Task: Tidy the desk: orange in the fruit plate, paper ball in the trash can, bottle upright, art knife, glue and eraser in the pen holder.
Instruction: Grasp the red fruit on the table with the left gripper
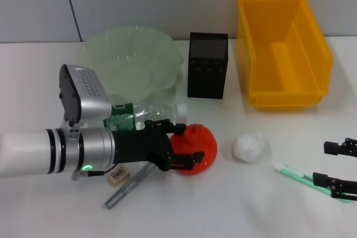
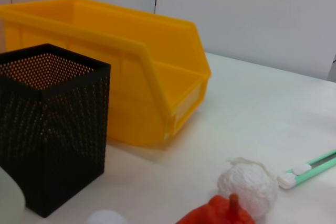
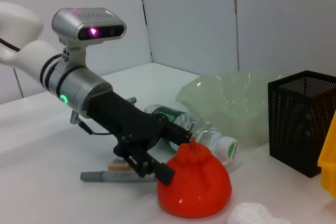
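Left gripper (image 1: pixel 188 144) reaching in low from the left side, forearm almost level with the white table (image 1: pixel 223 204), black fingers spread wide around the orange (image 1: pixel 195 147): one up by its top edge, one down along the near side. Not squeezed tight, looks more like a loose cradle, with the lower finger touching in the right wrist view. Green light glowing on the wrist ring.

Right gripper (image 1: pixel 337 165) parked at the right edge, fingers parted, above the green art knife (image 1: pixel 304 178).

Bottle (image 1: pixel 148 114) lying flat behind the left wrist, green label, writing too small to read. Eraser (image 1: pixel 118 176) and grey glue stick (image 1: pixel 127 188) just under the arm. Paper ball (image 1: pixel 248 147) right of the orange. Fruit plate (image 1: pixel 134 62), black mesh pen holder (image 1: pixel 207 65), yellow trash can (image 1: pixel 281 48) lined up along the back.
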`<state>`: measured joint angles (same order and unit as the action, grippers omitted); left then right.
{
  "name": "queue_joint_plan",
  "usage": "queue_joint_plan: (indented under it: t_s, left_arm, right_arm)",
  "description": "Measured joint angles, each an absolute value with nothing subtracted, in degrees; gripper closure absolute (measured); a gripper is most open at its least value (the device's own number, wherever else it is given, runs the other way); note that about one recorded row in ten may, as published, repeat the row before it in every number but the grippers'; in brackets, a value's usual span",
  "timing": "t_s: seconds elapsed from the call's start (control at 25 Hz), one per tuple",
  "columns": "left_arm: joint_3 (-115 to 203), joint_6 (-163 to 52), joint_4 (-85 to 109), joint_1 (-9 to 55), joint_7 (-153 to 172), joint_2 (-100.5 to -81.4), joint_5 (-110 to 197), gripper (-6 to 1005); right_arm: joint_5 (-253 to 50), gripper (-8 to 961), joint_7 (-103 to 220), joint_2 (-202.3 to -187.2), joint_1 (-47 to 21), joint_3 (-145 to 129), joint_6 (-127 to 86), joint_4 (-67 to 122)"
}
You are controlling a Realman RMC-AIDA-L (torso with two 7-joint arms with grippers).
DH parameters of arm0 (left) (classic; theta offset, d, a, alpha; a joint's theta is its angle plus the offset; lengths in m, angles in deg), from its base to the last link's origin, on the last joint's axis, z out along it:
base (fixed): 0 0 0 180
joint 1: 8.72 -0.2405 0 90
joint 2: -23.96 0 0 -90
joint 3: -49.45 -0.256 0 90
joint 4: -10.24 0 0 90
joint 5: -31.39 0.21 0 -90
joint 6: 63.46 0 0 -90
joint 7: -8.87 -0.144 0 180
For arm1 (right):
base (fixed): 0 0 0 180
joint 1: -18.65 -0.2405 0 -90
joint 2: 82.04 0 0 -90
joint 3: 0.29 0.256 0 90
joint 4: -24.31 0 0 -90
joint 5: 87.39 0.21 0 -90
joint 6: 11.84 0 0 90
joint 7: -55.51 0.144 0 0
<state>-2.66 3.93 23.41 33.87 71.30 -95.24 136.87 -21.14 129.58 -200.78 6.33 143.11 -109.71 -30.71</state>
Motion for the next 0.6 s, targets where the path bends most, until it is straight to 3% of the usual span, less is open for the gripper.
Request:
queue_joint_plan:
  t_s: [0.56,0.6]
  left_arm:
    - [-2.6,0.8,18.8,35.0,69.6,-95.22,132.9,211]
    - [-2.6,0.8,18.8,35.0,69.6,-95.22,132.9,248]
  right_arm:
    - [-21.1,187,129.5,-200.79,6.4,143.1,-109.5,-30.7]
    - [-21.1,187,129.5,-200.79,6.4,143.1,-109.5,-30.7]
